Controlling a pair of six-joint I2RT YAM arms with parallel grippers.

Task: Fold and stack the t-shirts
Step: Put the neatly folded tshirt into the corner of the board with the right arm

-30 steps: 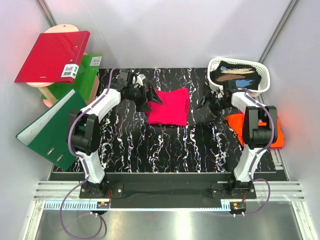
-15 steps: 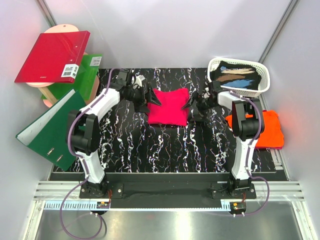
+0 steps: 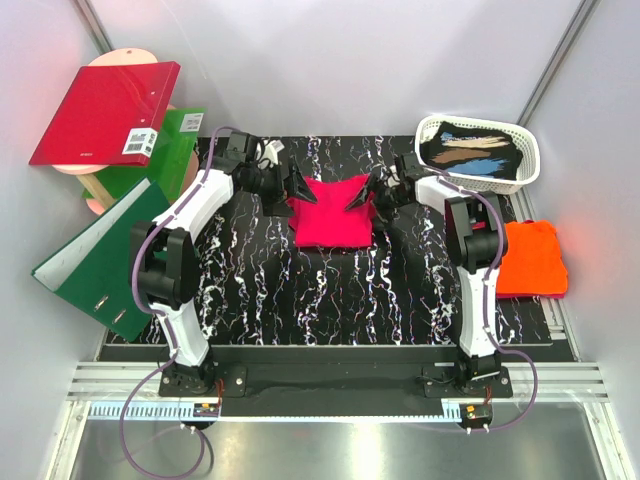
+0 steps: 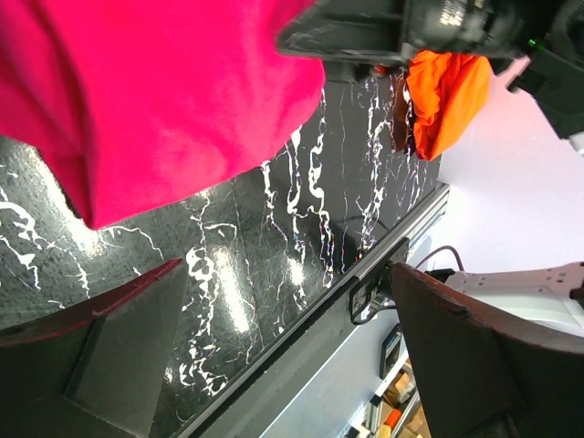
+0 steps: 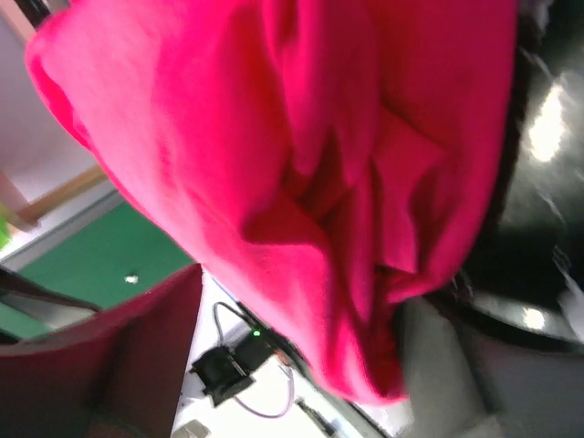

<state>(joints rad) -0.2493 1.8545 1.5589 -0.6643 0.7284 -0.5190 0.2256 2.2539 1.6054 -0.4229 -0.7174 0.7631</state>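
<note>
Pink t-shirt (image 3: 335,215) lies folded into a rough square at the table's far middle, orange t-shirt (image 3: 532,258) lies flat well apart at the right edge, so folding looks mostly done and stacking is left; left gripper (image 3: 297,190) gapes wide at pink's far left corner, holding nothing; right gripper (image 3: 360,197) spread wide around the far right corner, cloth between fingers, not pinched

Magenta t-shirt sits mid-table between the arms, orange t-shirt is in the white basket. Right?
No. The orange t-shirt lies on the table by its right edge, outside the white basket, as the top external view shows. The magenta t-shirt does sit mid-table between the left arm and right arm.
</note>
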